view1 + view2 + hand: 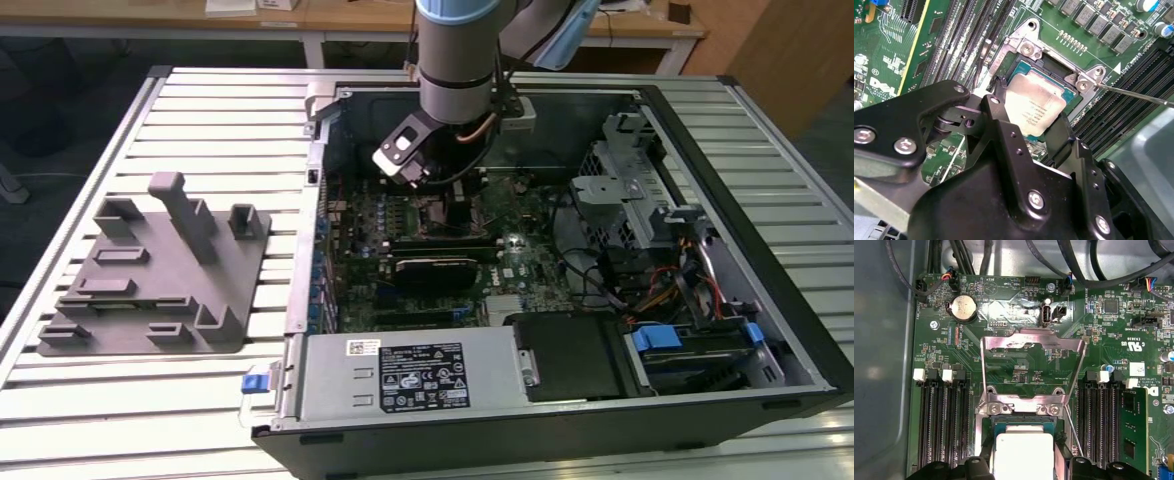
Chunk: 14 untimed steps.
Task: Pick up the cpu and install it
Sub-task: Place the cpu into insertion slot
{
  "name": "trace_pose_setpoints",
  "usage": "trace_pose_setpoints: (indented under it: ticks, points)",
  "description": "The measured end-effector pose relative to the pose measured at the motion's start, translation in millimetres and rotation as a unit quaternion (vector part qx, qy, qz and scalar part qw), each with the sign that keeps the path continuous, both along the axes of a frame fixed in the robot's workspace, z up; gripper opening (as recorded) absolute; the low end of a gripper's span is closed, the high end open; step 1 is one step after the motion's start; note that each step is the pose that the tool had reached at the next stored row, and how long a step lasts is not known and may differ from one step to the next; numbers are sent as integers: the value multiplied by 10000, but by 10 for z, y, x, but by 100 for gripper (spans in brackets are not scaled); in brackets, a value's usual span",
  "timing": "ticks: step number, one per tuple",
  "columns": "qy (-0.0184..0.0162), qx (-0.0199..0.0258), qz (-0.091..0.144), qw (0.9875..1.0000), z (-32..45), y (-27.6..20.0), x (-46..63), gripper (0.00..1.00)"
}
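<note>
In the exterior view the arm (461,50) reaches down into the open case (534,440) on the slatted surface (200,120). The gripper (407,165) is low over the middle of the board (527,265). The grey fixture (147,280) stands well apart, at the exterior view's left.

In the second wrist view the cpu (1036,105) sits silver top up between the fingers (996,112). They are drawn narrow against two opposite edges of it, so I judge it held. It is right at the socket (1029,47), inside the metal frame. I cannot tell whether it is fully seated or a shade above. The thin lever (1134,92) stands free beside the socket.

In the first wrist view the load plate (1031,357) is flipped up off the socket. The cpu (1024,452) is in the opening below it, flanked by the dark fingers.

The chip looks light, flat and stiff. Its smooth metal top is likely slippery, so a pinch on the side edges is the sound hold, as here. Its underside and the socket contacts are probably fragile. It wants to be kept level, with no pressing or sliding.
</note>
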<state>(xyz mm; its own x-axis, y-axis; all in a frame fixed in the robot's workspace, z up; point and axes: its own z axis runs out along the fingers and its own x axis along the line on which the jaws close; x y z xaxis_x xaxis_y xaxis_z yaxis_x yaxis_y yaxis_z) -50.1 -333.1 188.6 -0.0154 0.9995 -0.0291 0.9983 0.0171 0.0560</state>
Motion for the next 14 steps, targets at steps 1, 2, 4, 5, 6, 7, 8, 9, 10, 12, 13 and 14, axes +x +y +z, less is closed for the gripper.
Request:
trace_pose_setpoints:
  ticks: [1,2,4,5,6,7,8,9,10,12,13,14]
  points:
    - [0,0,0,10000,-1,-1,0,55]
    - [0,0,0,10000,-1,-1,0,55]
    - [0,0,0,10000,-2,-1,-1,55]
    - [0,-1,0,10000,-2,-1,-1,55]
    - [0,-1,0,10000,-2,-1,-1,55]
    - [0,-1,0,10000,-2,-1,-1,55]
    - [0,-1,-1,10000,-2,-2,-1,55]
    - [-1,0,0,10000,-4,-1,0,55]
    - [-3,0,-1,10000,-5,-1,0,55]
    - [-6,9,0,10000,-10,3,2,62]
    - [-6,8,0,10000,-10,3,2,62]
    - [-5,7,0,10000,-10,3,2,62]
